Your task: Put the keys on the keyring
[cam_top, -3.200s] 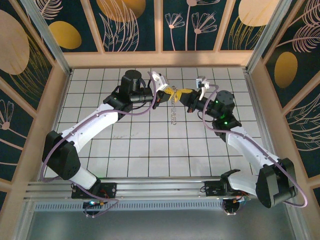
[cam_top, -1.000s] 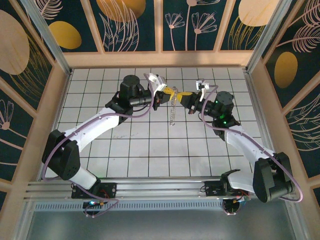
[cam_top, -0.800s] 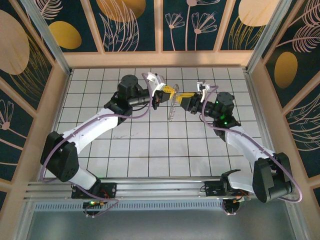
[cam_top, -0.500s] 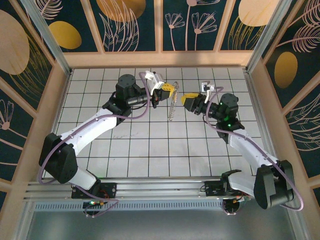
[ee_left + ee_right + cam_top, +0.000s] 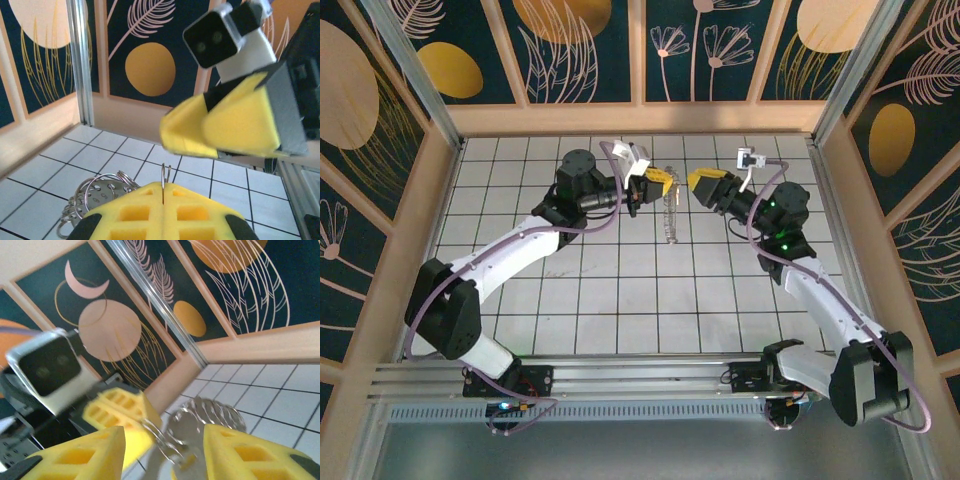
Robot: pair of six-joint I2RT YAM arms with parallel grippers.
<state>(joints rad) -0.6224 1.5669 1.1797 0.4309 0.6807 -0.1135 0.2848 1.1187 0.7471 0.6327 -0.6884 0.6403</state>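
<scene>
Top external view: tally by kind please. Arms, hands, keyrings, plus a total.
keyring: 1
arms: 2, left arm, right arm
hands: 2, left hand shut on the keyring, right hand open
total: 5

My left arm (image 5: 510, 248) reaches from the lower left up to the upper middle of the frame, left fingers (image 5: 657, 180) pressed shut on the keyring (image 5: 669, 218). My right arm (image 5: 820, 300) bends up from the lower right, right fingers (image 5: 704, 187) spread apart, facing the left ones across a gap.
</scene>
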